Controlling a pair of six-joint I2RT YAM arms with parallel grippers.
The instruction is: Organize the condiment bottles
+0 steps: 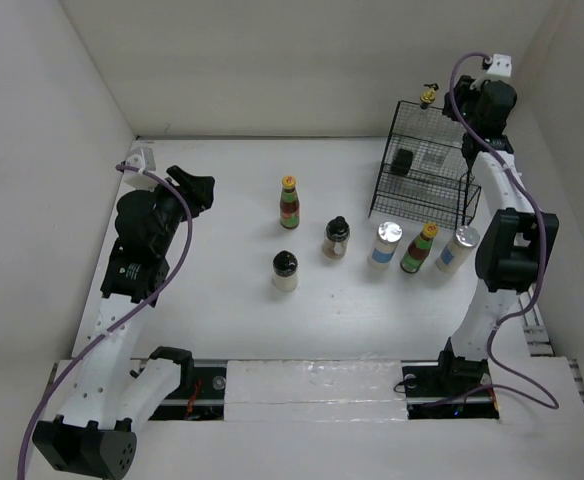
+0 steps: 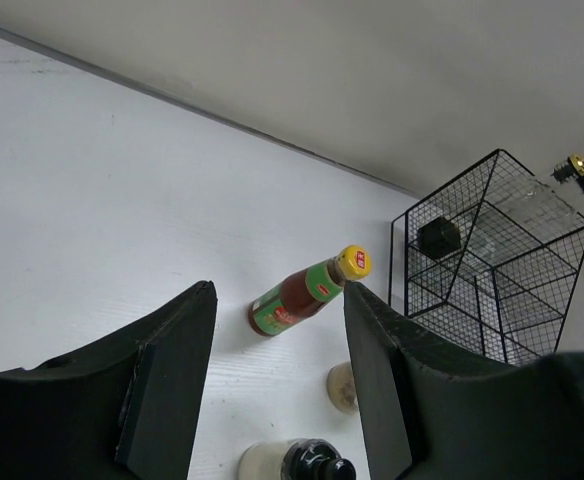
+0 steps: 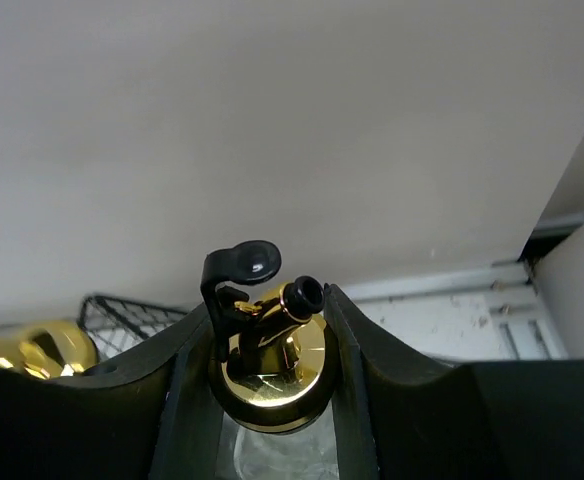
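Note:
My right gripper [image 3: 268, 310] is shut on the neck of a clear glass bottle with a gold spout [image 3: 272, 355], held over the back right of the black wire basket [image 1: 422, 180]. A second gold-spouted bottle [image 1: 429, 97] stands at the basket's back edge. My left gripper [image 2: 277, 335] is open and empty, above the table's left side [image 1: 197, 190]. On the table stand a yellow-capped sauce bottle [image 1: 290, 203], two black-capped jars [image 1: 336, 238] [image 1: 285, 271], a white-capped shaker [image 1: 385, 245], another yellow-capped sauce [image 1: 418, 249] and another shaker [image 1: 453, 250].
The basket stands at the back right against the wall, with a small black block [image 1: 403, 162] inside. White walls close in the table at the back and both sides. In the left wrist view the sauce bottle [image 2: 302, 295] and basket [image 2: 492, 270] lie ahead.

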